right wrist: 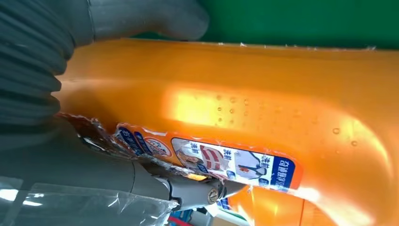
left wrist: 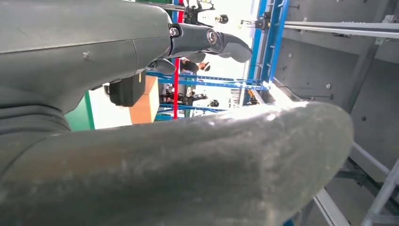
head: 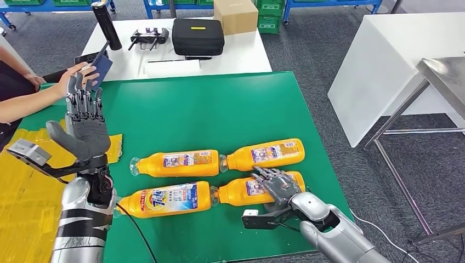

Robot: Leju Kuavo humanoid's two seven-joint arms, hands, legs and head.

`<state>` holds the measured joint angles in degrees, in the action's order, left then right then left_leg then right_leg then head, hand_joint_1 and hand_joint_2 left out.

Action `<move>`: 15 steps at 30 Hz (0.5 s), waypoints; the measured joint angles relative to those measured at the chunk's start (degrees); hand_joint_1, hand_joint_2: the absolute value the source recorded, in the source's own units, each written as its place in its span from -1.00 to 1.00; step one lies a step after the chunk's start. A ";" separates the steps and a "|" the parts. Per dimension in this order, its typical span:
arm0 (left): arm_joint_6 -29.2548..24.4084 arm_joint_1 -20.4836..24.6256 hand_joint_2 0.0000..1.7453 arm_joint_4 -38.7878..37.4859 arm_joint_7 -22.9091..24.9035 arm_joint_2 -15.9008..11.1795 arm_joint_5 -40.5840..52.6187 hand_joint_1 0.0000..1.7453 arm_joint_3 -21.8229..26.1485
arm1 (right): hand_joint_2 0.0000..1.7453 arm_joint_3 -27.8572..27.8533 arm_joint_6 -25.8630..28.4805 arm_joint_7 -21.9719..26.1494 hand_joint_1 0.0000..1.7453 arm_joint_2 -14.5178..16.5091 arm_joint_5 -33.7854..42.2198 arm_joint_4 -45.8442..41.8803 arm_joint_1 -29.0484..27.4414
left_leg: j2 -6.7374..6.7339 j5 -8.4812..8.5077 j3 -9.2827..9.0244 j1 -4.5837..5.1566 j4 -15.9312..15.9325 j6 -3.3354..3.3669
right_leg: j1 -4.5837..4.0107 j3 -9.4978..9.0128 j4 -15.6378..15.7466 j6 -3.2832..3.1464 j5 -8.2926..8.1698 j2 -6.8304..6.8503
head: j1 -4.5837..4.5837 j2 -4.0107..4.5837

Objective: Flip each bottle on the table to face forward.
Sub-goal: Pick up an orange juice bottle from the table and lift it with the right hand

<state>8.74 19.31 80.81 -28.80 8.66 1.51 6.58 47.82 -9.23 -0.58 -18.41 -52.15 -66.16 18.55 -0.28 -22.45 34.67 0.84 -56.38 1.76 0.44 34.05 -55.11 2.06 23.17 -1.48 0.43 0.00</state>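
Four orange bottles lay on their sides in two rows on the green worktop. The far row held a left bottle and a right bottle, the right one's neck to the left one's base. The near row held a big-label bottle and, just beside its base, a fourth bottle. The right hand lay on that fourth bottle, fingers draped over its far side and thumb at the near side, gripping it; the right wrist view showed its orange body and label pressed close against the hand. The left hand was raised above the worktop's left edge, upright, fingers straight and apart, holding nothing. Close behind it a person's hand held a dark card. Yellow sheeting lay at the left. Beyond the green mat stood a white table with a black case, a cardboard box, a black cylinder and a controller. A white cabinet and a steel table stood well apart to the right.
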 joint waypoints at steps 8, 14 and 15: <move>0.00 0.20 -1.00 -1.01 0.02 0.02 0.00 -1.00 -0.03 | 1.00 0.87 -0.49 0.60 1.00 1.08 0.66 2.80 1.88 | 0.10 -0.01 -0.62 -0.07 -0.01 -0.15 | -0.04 -0.61 0.00 -0.05 0.13 0.01 | -0.01 0.00; 0.00 0.40 -1.00 -1.56 -0.01 0.02 -0.45 -1.00 -0.03 | 1.00 1.04 -2.80 0.39 1.00 0.88 3.99 2.81 2.65 | 0.17 -0.15 -0.92 -0.06 -0.02 -0.16 | -0.03 -0.97 0.00 -0.05 0.25 0.04 | -0.01 0.00; 0.00 0.46 -1.00 -1.69 -0.03 0.02 -0.61 -1.00 -0.03 | 1.00 1.08 -3.19 0.31 1.00 0.70 4.93 2.71 2.74 | 0.18 -0.20 -0.97 -0.06 -0.02 -0.15 | -0.03 -1.03 0.01 -0.05 0.25 0.04 | -0.02 0.00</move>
<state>8.74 19.77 79.12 -28.83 8.68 0.90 6.56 48.91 -12.42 -0.27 -17.70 -47.21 -63.45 21.29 -0.10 -22.65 33.69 0.78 -56.40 1.62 0.41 33.02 -55.10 2.01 23.42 -1.43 0.41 0.00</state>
